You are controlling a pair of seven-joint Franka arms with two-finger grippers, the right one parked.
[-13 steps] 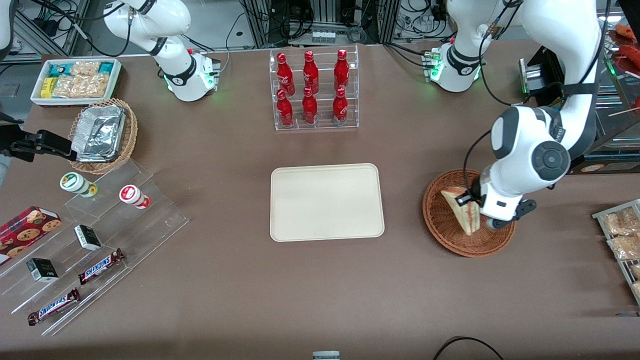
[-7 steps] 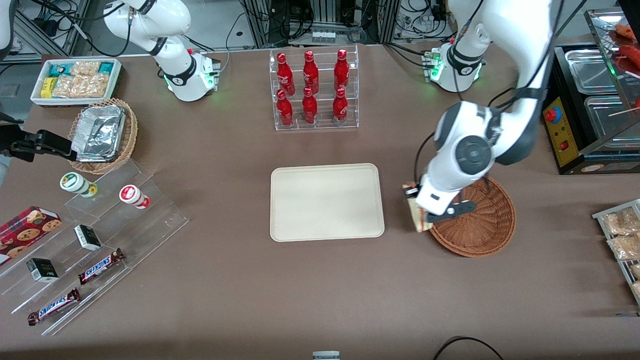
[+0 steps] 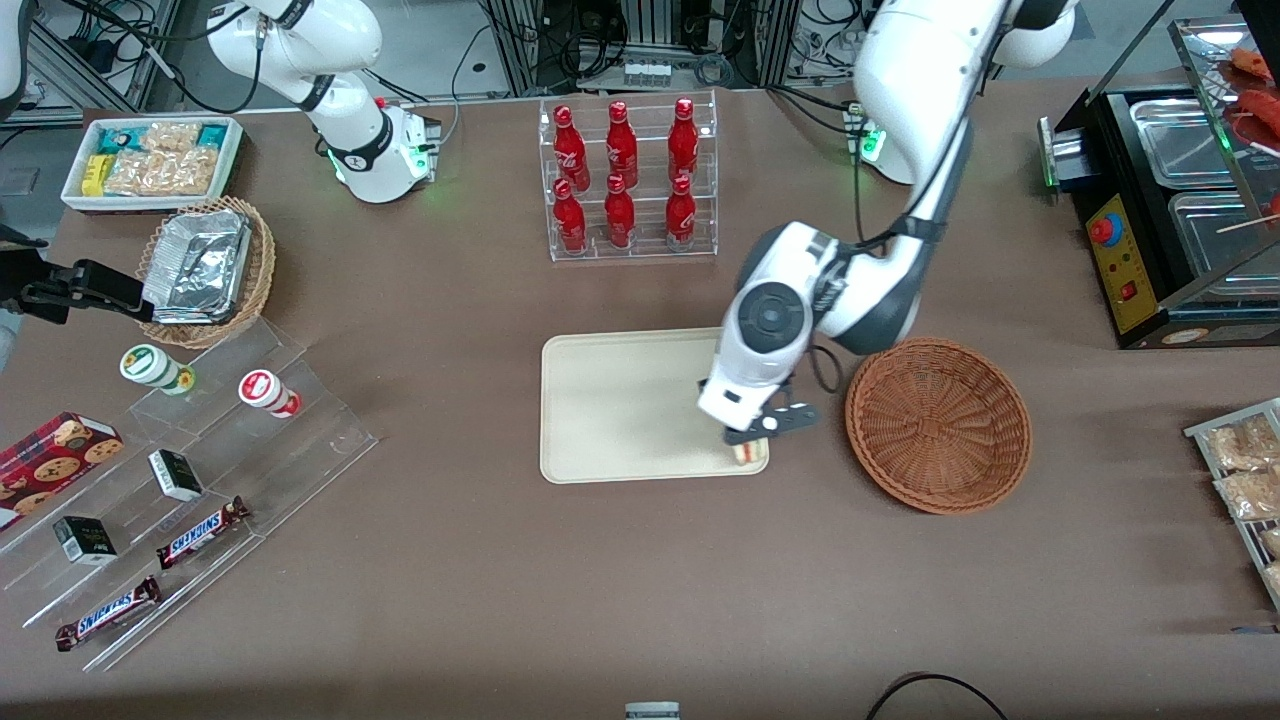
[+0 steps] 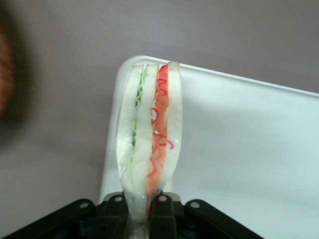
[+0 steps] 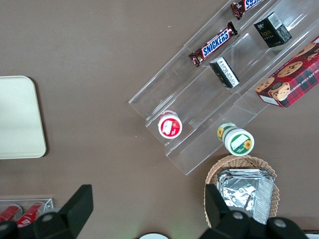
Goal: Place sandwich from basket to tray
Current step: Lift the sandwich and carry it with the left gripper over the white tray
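My left gripper (image 3: pixel 752 440) is shut on the sandwich (image 4: pixel 149 139), a pale bread wedge with red and green filling. It holds it above the corner of the cream tray (image 3: pixel 620 400) that is nearest the basket and the front camera. In the front view only the sandwich's lower tip (image 3: pixel 748 454) shows under the wrist. The tray's corner (image 4: pixel 234 129) lies under the sandwich in the left wrist view. The reddish-brown wicker basket (image 3: pixel 938 424) stands empty beside the tray, toward the working arm's end.
A clear rack of red bottles (image 3: pixel 625 180) stands farther from the camera than the tray. A tan basket of foil containers (image 3: pixel 205 270), a white snack bin (image 3: pixel 150 160) and a clear stepped shelf with snacks (image 3: pixel 190 480) lie toward the parked arm's end. A black food warmer (image 3: pixel 1170 210) stands at the working arm's end.
My gripper lifted the sandwich out of the basket and carried it sideways to above the tray's corner. The basket is now empty.
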